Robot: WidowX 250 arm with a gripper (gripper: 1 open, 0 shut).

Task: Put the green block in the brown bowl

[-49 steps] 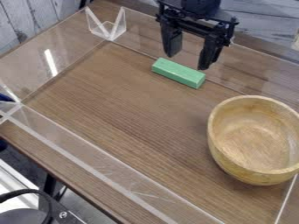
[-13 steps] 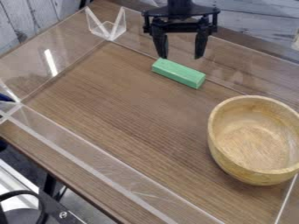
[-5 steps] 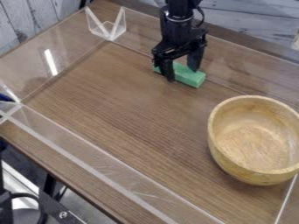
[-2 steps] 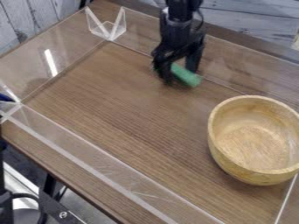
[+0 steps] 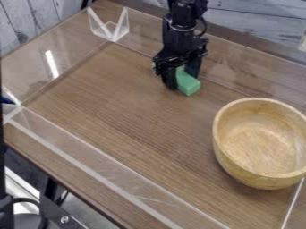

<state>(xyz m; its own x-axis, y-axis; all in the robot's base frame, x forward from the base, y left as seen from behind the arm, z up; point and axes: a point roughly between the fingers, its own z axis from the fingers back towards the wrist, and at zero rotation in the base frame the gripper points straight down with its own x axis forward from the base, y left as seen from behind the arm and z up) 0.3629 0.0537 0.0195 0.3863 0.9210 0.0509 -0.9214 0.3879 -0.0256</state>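
No writing or labels can be read anywhere here. The surface is a dark brown wood-grain tabletop fenced by clear acrylic walls, with pale planks behind and a small clear acrylic bracket standing at the far corner. The black two-fingered robot gripper points straight down at the table, its jaws drawn in tight around the small bright green rectangular block, which sits on the tabletop between the fingers, one end poking out toward the right. The large round light-tan wooden bowl rests well apart, near the right edge, its hollow bare.
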